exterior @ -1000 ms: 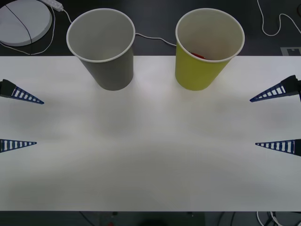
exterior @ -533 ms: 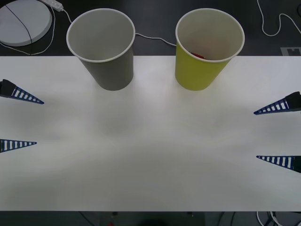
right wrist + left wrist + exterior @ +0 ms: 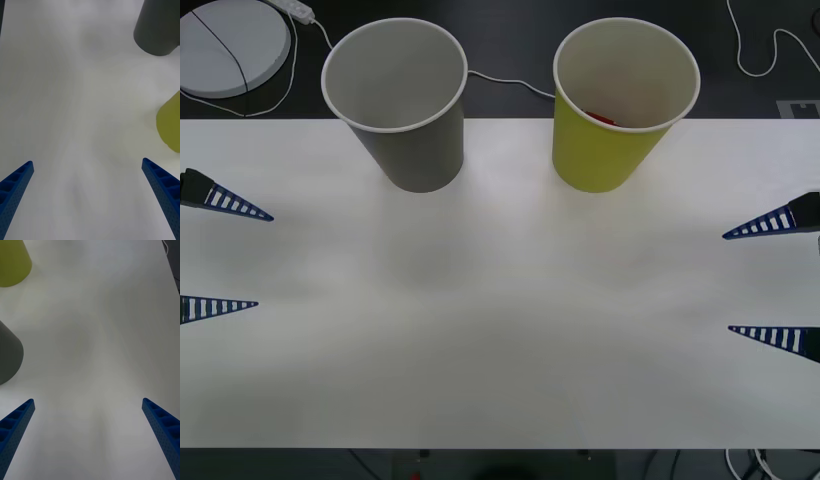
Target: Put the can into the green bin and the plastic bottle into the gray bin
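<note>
The gray bin point(image 3: 405, 110) stands at the back left of the white table and the green bin point(image 3: 620, 110) at the back right, both upright. A small red patch point(image 3: 601, 118) shows low inside the green bin; I cannot tell whether it is the can. The plastic bottle is out of view. My left gripper point(image 3: 265, 260) hovers open and empty at the table's left edge. My right gripper point(image 3: 726, 282) is open and empty at the right edge. The right wrist view has its gripper point(image 3: 87, 161) over bare table, with the gray bin point(image 3: 157, 30) and green bin point(image 3: 170, 125) beyond. The left gripper point(image 3: 88, 399) faces the green bin point(image 3: 13, 262) and gray bin point(image 3: 9, 356).
The white table point(image 3: 500, 340) spreads wide between the grippers. Behind it, on the dark floor, lie a round white disc point(image 3: 230, 45) at the back left, a white cable point(image 3: 500, 80) between the bins and another cable point(image 3: 760, 55) at the back right.
My right gripper has drifted toward the table's near edge and slightly outward, still open. The left gripper and both bins have not moved.
</note>
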Controlling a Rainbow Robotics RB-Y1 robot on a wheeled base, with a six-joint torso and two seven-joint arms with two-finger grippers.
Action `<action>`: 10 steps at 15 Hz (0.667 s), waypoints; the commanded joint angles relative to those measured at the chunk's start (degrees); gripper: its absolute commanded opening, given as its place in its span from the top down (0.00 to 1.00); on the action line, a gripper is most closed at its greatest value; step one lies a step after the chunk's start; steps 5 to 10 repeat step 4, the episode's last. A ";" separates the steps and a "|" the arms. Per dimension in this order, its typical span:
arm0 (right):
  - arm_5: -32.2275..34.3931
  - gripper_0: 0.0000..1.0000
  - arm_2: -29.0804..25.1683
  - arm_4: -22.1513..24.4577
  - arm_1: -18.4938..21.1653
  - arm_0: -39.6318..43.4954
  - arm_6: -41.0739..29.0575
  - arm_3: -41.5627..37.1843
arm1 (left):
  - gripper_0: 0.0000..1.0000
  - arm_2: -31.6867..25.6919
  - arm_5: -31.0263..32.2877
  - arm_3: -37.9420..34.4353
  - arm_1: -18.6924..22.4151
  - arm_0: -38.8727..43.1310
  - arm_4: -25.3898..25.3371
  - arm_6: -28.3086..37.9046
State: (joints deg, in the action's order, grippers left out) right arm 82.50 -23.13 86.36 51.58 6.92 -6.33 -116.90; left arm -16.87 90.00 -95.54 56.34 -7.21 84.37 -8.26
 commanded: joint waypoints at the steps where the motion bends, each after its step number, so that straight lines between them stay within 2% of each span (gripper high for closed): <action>1: 0.03 0.00 0.37 0.12 0.01 -0.24 0.01 0.01 | 0.00 0.00 0.00 0.00 0.00 0.00 0.00 0.00; 10: 0.03 0.00 0.45 0.12 0.01 -0.24 0.01 0.01 | 0.00 0.00 0.00 0.00 0.00 0.00 0.00 0.00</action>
